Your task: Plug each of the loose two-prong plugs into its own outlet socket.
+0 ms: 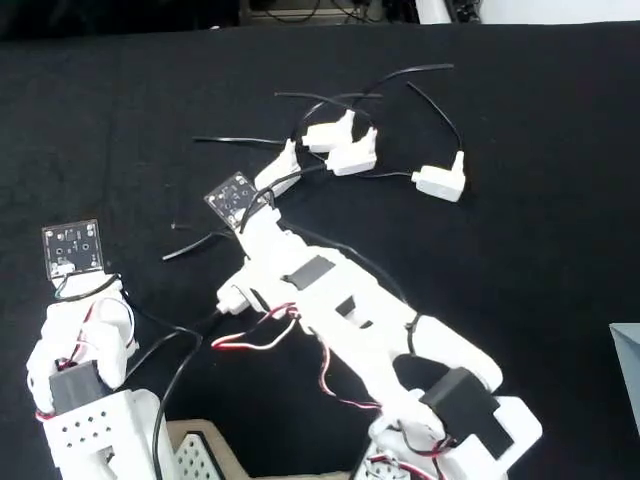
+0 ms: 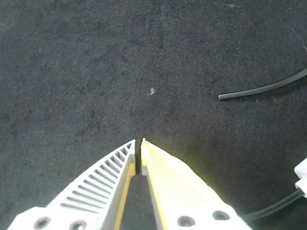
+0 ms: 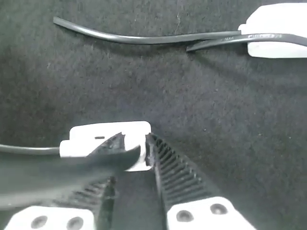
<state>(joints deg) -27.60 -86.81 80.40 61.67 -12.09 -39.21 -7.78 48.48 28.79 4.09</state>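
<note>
White plugs (image 1: 352, 160) on black cables (image 1: 425, 100) lie loosely clustered toward the far edge of the black table (image 1: 540, 250), around its middle. Right gripper (image 3: 135, 143) sits over one white plug (image 3: 96, 134) just beside that cluster; whether it clamps it I cannot tell. Left gripper (image 2: 139, 142) is closed tight, holding nothing, near the front-left corner

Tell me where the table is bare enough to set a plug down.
Bare cloth runs far left, beyond the left arm, and on the right between the lone plug and the grey object. The middle is crowded: plugs and cords tangle by the right gripper.
</note>
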